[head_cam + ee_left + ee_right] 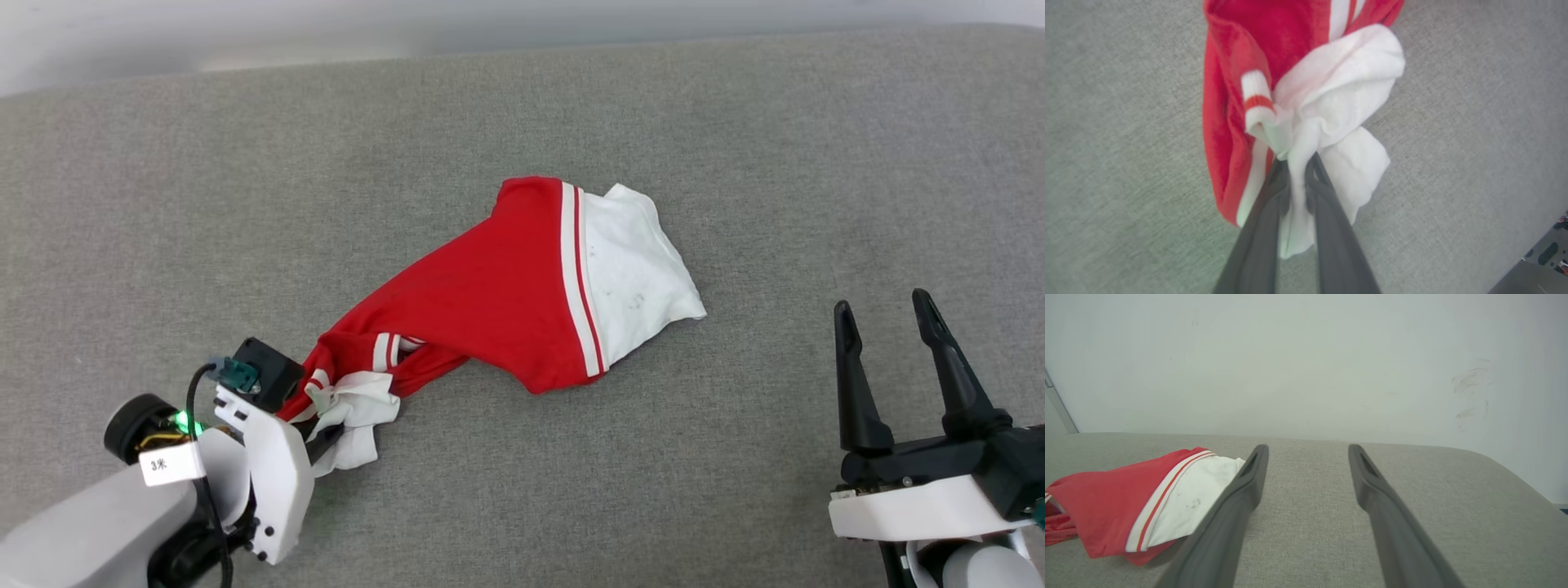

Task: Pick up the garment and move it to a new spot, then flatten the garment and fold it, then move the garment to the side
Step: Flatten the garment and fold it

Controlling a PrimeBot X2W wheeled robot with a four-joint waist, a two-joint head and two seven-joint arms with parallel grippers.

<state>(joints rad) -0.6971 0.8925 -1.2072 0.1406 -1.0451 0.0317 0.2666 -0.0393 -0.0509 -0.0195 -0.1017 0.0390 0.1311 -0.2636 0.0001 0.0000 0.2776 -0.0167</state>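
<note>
1. Worktop [735,122]: grey, fabric-covered, takes up nearly the whole head view. Pale wall [1306,355] behind its far edge.
2. Garment [490,302]: red jersey tee, near the middle of the worktop and running toward the lower left. It is stretched into a long diagonal wedge, not flat. The far end lies on the surface, a white sleeve [637,269] with red-and-white trim pointing right. The near end is roped up and bunched at the left gripper. No lettering or number is visible.
3. Right gripper [882,302]: lower right, well apart from the garment, jaws spread wide and holding nothing. It sits well above bare worktop, fingers pointing at the far wall in the right wrist view.
4. Left gripper [1296,161]: lower left, jaws pinched together on a wad of white sleeve fabric [1331,90] plus striped cuff. Cloth spills out between and below the fingers.
5. Step, my read: first one, pick up and move to a new spot. One-arm grasp is made; the far end is on the surface, so it looks more like a drag than a lift.
6. Next move calls for: let go of the garment here. After that the right gripper must come in on the far sleeve or hem so both arms can spread it flat. The bunched grip risks a twisted cloth.
</note>
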